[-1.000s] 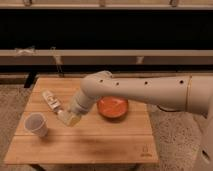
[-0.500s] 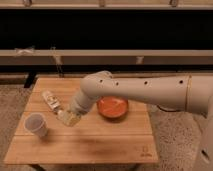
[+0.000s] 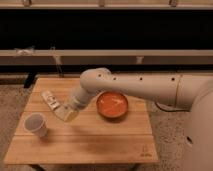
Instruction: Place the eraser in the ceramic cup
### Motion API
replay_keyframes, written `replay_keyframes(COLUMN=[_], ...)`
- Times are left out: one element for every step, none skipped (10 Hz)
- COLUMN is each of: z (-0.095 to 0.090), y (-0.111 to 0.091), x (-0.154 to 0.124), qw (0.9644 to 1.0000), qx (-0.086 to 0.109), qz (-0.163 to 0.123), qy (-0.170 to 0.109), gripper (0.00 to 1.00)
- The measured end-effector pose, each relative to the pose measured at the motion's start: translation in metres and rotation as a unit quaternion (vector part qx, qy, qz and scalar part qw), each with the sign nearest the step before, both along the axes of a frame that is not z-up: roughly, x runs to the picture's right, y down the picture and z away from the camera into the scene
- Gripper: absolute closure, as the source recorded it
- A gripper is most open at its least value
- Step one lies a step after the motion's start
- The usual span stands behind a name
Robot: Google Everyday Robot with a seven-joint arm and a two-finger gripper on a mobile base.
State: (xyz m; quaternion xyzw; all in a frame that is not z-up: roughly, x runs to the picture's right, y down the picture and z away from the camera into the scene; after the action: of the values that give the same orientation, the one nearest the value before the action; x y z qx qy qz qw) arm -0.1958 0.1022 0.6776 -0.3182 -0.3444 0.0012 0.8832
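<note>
Camera view shows the gripper (image 3: 67, 114) well above the table (image 3: 100, 142), between the tube (image 3: 50, 100) and the bowl (image 3: 112, 105), fingers closed on the cream eraser (image 3: 71, 116). The cup (image 3: 36, 124) stands upright nearby, apart from the gripper.

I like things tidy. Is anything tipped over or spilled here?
Only the white tube lies on its side, beside the gripper, which hangs well above the table. The ceramic cup stands upright; no spill shows.
</note>
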Motion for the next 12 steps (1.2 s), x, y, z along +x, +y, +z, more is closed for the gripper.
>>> replay_keyframes(z=[-0.001,-0.003,-0.007,-0.012,-0.018,-0.022,-0.026,-0.029,-0.032,-0.036,-0.039,-0.041], y=[-0.004,-0.005,-0.007,-0.003,0.002,0.005,0.010,0.012,0.015,0.018,0.021,0.024], x=[-0.008,-0.012,-0.018,-0.032,-0.048,-0.063,-0.080,-0.092,-0.101,-0.112,-0.120,-0.125], qw=[0.9999,0.9997,0.9994,0.9984,0.9971,0.9956,0.9934,0.9913,0.9894,0.9868,0.9848,0.9833], qx=[0.002,0.004,0.006,0.006,0.004,0.003,0.002,0.000,-0.001,-0.002,-0.005,-0.008], qz=[-0.005,-0.010,-0.017,-0.031,-0.047,-0.060,-0.077,-0.090,-0.102,-0.115,-0.125,-0.133], qy=[-0.010,-0.020,-0.031,-0.047,-0.061,-0.072,-0.085,-0.096,-0.104,-0.113,-0.120,-0.123], gripper=[1.00,1.00,1.00,1.00,1.00,1.00,1.00,1.00,1.00,1.00,1.00,1.00])
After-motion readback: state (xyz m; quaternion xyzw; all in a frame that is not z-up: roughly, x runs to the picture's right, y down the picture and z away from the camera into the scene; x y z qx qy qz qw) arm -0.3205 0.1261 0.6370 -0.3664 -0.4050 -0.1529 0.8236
